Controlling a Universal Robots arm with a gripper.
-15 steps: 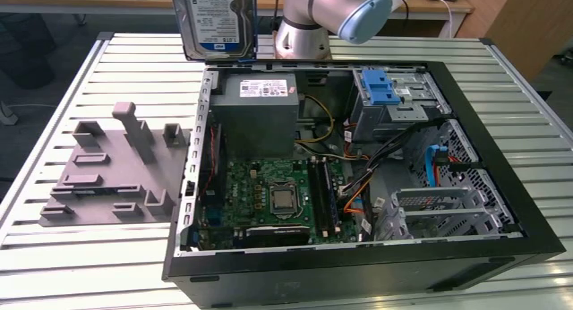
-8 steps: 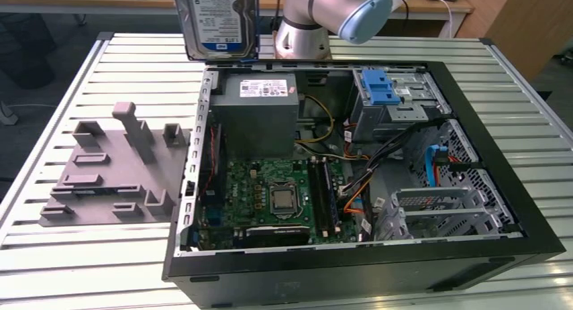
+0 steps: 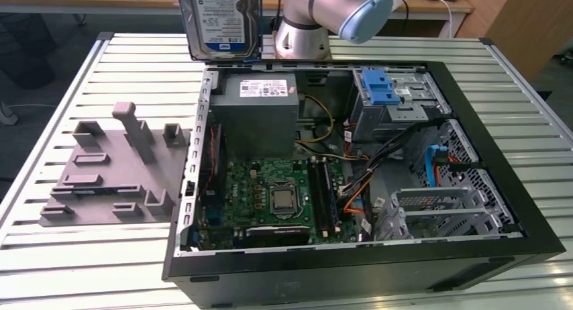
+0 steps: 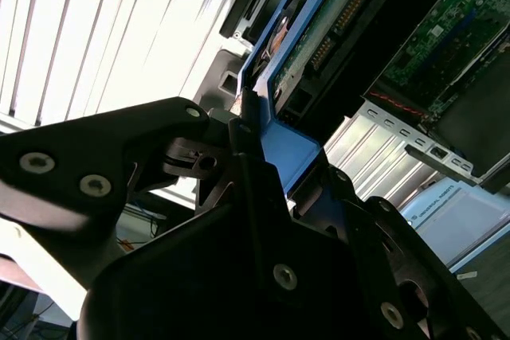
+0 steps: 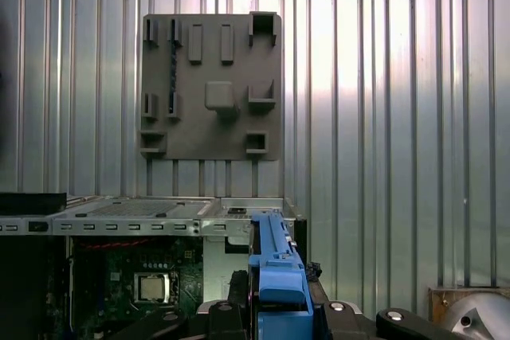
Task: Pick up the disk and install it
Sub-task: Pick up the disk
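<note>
The disk (image 3: 219, 21) hangs upright in the air above the far edge of the open computer case (image 3: 501, 189), its blue-and-white label facing the exterior camera. Its blue carrier rail (image 5: 275, 264) runs along the edge. In both wrist views my gripper (image 4: 247, 129) is shut on that blue rail, with black fingers (image 4: 179, 149) pressed against the disk (image 4: 319, 13). The disk's green circuit board and connector face the second wrist camera. The gripper (image 5: 275, 316) stands high above the case and the table.
Inside the case are a grey power supply (image 3: 259, 115), a motherboard (image 3: 278, 196), a metal cage with a blue latch (image 3: 390, 95) and silver bays (image 3: 447, 206). A grey fixture plate (image 3: 112, 169) lies on the slatted table (image 3: 54, 256). The arm's base (image 3: 304, 41) stands behind the case.
</note>
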